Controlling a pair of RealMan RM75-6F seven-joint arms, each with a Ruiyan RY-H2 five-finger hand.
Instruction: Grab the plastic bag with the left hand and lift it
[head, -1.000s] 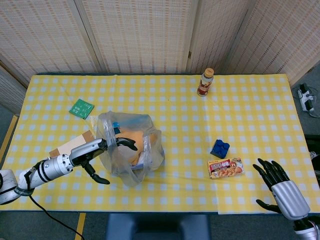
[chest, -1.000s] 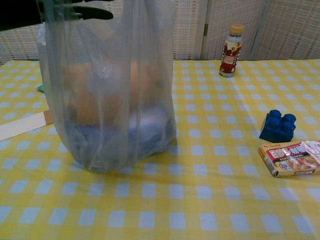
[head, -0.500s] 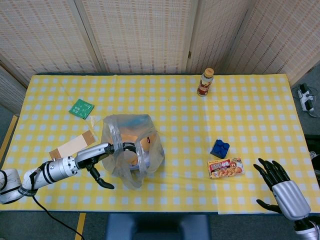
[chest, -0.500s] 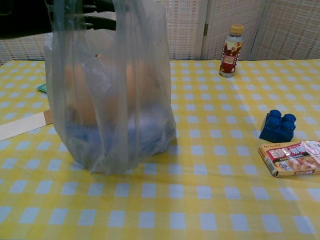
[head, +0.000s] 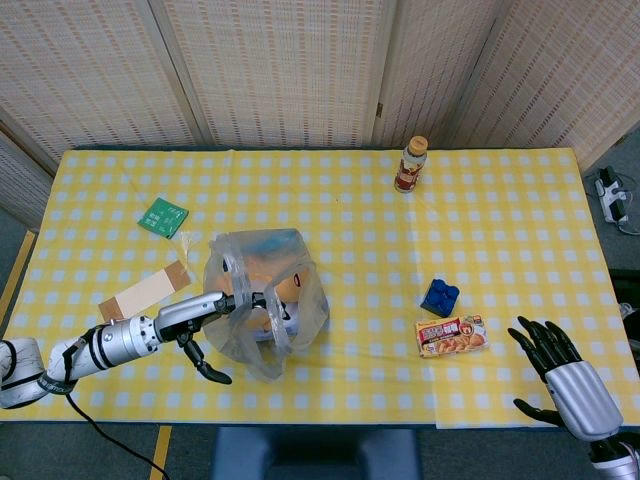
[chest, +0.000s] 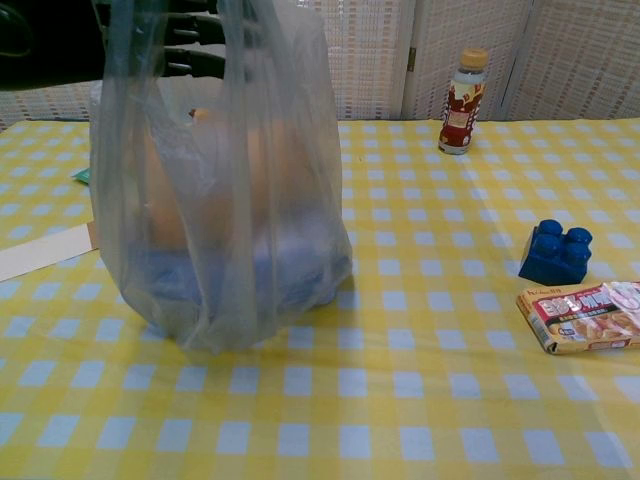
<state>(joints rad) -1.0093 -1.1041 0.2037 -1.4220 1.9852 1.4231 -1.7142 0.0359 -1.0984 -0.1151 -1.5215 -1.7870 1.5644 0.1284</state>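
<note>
A clear plastic bag (head: 252, 256) holding orange and blue items stands on the yellow checked table (head: 500, 220). My left hand (head: 200, 312) reaches in from the left, its fingers (head: 255, 298) threaded through the bag's handle loops and the thumb hanging below. In the chest view the bag (chest: 230, 200) has its handles drawn up over the dark left hand (chest: 150, 30) at the top left, and its bottom rests on the cloth. My right hand (head: 558, 372) lies at the near right table edge, fingers spread, holding nothing.
A drink bottle (head: 410, 165) stands at the back. A blue brick (head: 440, 296) and a snack box (head: 451, 335) lie right of the bag. A green card (head: 163, 216) and a cardboard strip (head: 145, 288) lie to the left.
My left hand has slid further right, its fingers going deeper through the handle loops. The bag's top has gathered upright around them. The right hand has not moved.
</note>
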